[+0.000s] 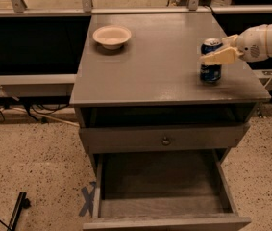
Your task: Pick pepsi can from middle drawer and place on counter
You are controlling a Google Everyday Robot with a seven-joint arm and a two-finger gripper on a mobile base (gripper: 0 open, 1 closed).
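Observation:
The pepsi can point(211, 67), dark blue with a silver top, stands upright on the counter point(154, 61) near its right edge. My gripper point(214, 49) reaches in from the right. One cream finger point(218, 57) crosses the can's front, the other lies behind its top, and the gripper is opening around the can. The middle drawer point(159, 179) is pulled out low at the front, and its grey floor is bare.
A cream bowl point(111, 35) sits at the counter's back left. A shut drawer front with a small round knob point(166, 140) lies above the open drawer. Blue tape point(87, 200) and a black object with a cable point(17, 211) lie on the speckled floor at the left.

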